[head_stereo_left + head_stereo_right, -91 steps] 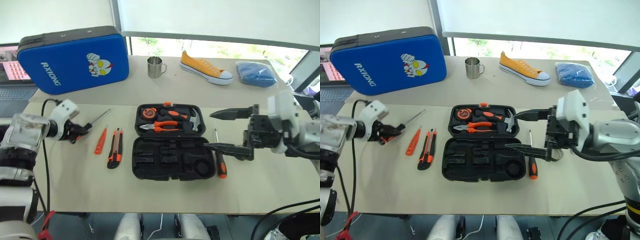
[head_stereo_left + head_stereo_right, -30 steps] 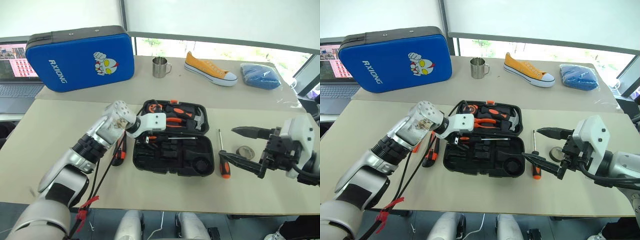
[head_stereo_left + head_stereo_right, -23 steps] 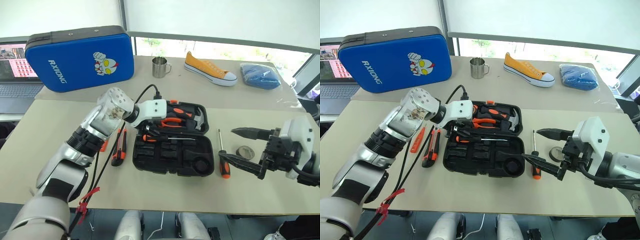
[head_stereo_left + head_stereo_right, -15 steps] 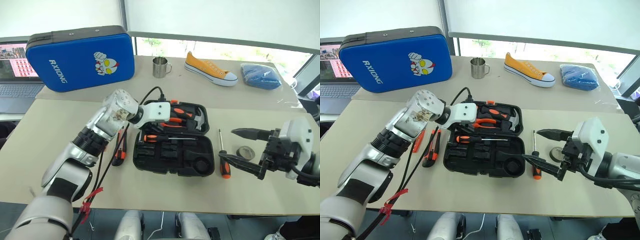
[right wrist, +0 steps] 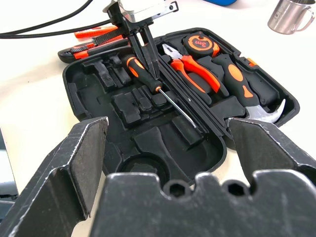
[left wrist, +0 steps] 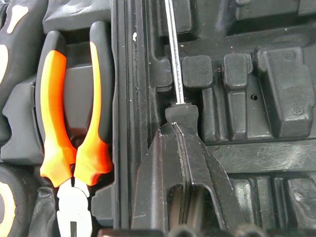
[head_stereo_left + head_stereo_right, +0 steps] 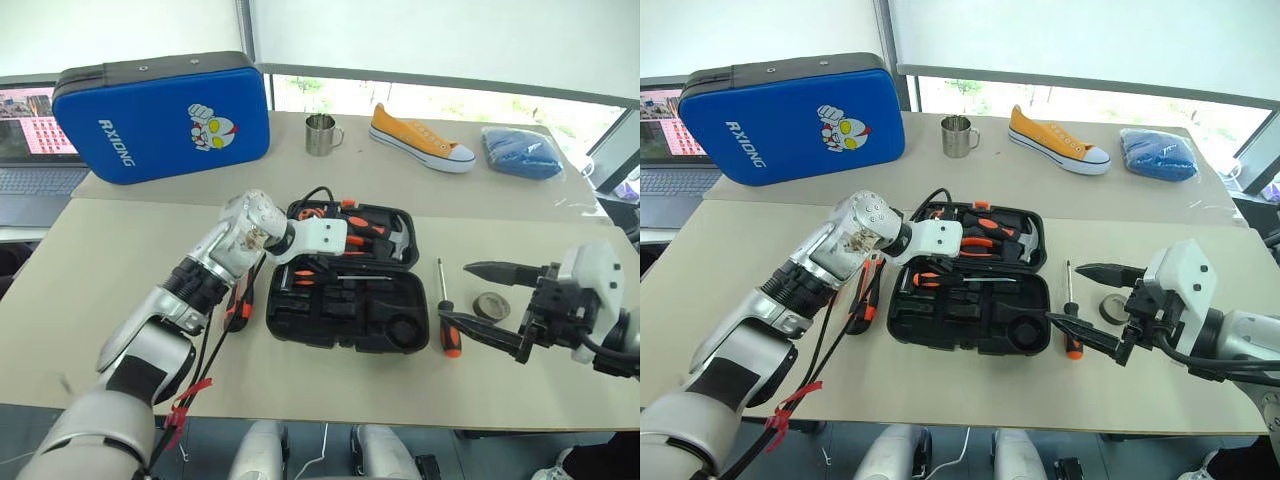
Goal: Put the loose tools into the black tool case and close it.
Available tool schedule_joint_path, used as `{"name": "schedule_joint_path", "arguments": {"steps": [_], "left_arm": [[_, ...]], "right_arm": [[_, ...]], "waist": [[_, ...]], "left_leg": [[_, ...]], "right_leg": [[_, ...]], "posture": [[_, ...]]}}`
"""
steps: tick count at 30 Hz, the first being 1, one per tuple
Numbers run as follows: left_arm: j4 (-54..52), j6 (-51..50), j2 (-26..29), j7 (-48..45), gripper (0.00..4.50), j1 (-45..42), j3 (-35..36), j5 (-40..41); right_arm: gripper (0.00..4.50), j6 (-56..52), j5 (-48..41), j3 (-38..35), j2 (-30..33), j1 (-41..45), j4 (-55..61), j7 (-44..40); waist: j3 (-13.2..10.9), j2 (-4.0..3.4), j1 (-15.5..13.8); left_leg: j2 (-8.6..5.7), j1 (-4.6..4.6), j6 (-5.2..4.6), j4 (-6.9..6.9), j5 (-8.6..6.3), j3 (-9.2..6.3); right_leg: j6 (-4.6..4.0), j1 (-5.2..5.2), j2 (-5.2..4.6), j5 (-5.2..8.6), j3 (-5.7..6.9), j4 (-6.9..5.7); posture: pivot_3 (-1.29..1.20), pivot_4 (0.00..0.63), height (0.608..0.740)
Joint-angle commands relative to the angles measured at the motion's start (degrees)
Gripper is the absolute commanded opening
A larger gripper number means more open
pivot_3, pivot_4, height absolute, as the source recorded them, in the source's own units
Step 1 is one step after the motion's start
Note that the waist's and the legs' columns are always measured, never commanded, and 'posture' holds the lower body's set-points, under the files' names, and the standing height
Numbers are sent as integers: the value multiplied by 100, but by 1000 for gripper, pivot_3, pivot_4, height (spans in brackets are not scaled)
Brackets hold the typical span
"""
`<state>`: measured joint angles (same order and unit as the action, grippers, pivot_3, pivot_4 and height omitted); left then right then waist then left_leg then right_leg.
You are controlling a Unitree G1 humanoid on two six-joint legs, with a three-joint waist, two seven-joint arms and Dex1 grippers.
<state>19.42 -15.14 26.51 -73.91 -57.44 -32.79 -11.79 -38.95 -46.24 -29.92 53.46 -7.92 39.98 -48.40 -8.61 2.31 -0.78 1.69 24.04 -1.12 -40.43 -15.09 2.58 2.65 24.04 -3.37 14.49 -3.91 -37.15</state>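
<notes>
The black tool case [image 7: 400, 335] lies open mid-table. A long screwdriver [image 5: 139, 69] with an orange-and-black handle lies in its slotted half. My left gripper [image 5: 153, 74] is shut, its joined tips resting on the front of that handle [image 6: 180, 111], with nothing between the fingers. A second long screwdriver [image 7: 446, 335] lies right of the case, and the small dark tape roll [image 7: 490, 305] sits beside it. My right gripper [image 7: 453, 291] hovers open over those two. Left of the case lie the utility knife [image 5: 81, 49] and the slim orange screwdriver [image 5: 91, 33].
Pliers [image 6: 69, 123], a hammer [image 7: 395, 243] and a tape measure [image 5: 200, 43] fill the case's lid half. At the back are a big blue case [image 7: 165, 115], a metal mug [image 7: 320, 133], a yellow shoe [image 7: 420, 140], a blue cloth [image 7: 520, 152] and a laptop [image 7: 25, 140].
The left arm came from the far left to the case and let go of the screwdriver, which now lies in it. Its fingers then shut and shifted slightly right. The right gripper stayed open and moved away from the case, toward the front right.
</notes>
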Motion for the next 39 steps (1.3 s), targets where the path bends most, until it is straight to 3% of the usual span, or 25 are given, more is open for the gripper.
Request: {"name": "schedule_joint_path", "arguments": {"steps": [1, 8, 14, 16, 20, 25, 27, 30, 37, 39], "left_arm": [[61, 339, -108, -47, 17, 205, -325, -254], [536, 737, -263, 209, 17, 99, 21, -300], [-346, -798, -141, -139, 17, 202, 1755, 1483], [-767, -1499, 165, -462, 764, 272, 2196, 2104], [-1657, -2880, 1105, -1296, 2158, 459, 3091, 3582], [-2359, -3341, 2124, -1829, 3975, 789, 3191, 4603], [-2555, -3210, 2461, -1859, 4488, 939, 3071, 4893], [-2685, -2911, 2634, -1859, 4488, 1048, 2874, 4982], [-2785, -2403, 2630, -1859, 4488, 1110, 2551, 4822], [-2782, -2288, 2571, -1804, 4488, 1071, 2494, 4662]], "right_arm": [[4500, 108, -12, -113, -31, 34, 81, 44], [4500, 121, 132, -80, -82, -65, 64, 105], [4500, -13, 491, -288, -367, -624, 193, 526], [4500, -66, 528, -572, -512, -1079, 310, 537], [4500, -143, 413, -1967, -1184, -2657, 411, 239], [4500, 65, 384, -3109, -1952, -4165, 310, -143], [4500, 103, 330, -3259, -2130, -4468, 348, -185], [4500, 68, 372, -2886, -2121, -4337, 576, 100], [4500, -458, 581, -1094, -1748, -2627, 723, 1408], [4500, -583, 854, -98, -1760, -1929, 670, 1800]], "waist": [[1, -2, 3], [10, -11, -42], [10, -11, 14], [10, -12, 25], [20, -31, 37], [23, -40, -1], [23, -40, 15], [26, -35, 61], [26, -43, 147], [26, -39, 147]], "left_leg": [[0, -1, 0, 0, 0, 0], [-1, -53, -9, 0, -5, 0], [3, -54, -10, 0, -7, -5], [5, -36, -10, 1, -6, -9], [5, -6, -10, 8, -6, -11], [8, -30, -9, 3, -6, -9], [15, -71, -8, 11, -7, -7], [25, -97, -6, 20, -8, 0], [15, -107, -5, 26, -5, 13], [12, -106, -5, 39, -5, 9]], "right_leg": [[0, -1, 0, 0, 0, 0], [3, -65, -1, 2, 1, 13], [4, -64, 1, 2, 1, 9], [3, -45, 3, 2, 1, 4], [1, 1, 4, 3, -2, -10], [5, -38, -4, 5, -1, 4], [3, -74, -2, 10, 1, 12], [16, -94, -2, 34, -2, 18], [-18, -90, 9, 23, -15, 7], [-21, -85, 10, 25, -14, 7]], "posture": [[0, 150, 739], [0, 150, 739], [0, 150, 739], [0, 150, 739], [0, 150, 739], [0, 150, 739], [0, 150, 739], [0, 150, 739], [0, 150, 739], [0, 150, 739]]}}
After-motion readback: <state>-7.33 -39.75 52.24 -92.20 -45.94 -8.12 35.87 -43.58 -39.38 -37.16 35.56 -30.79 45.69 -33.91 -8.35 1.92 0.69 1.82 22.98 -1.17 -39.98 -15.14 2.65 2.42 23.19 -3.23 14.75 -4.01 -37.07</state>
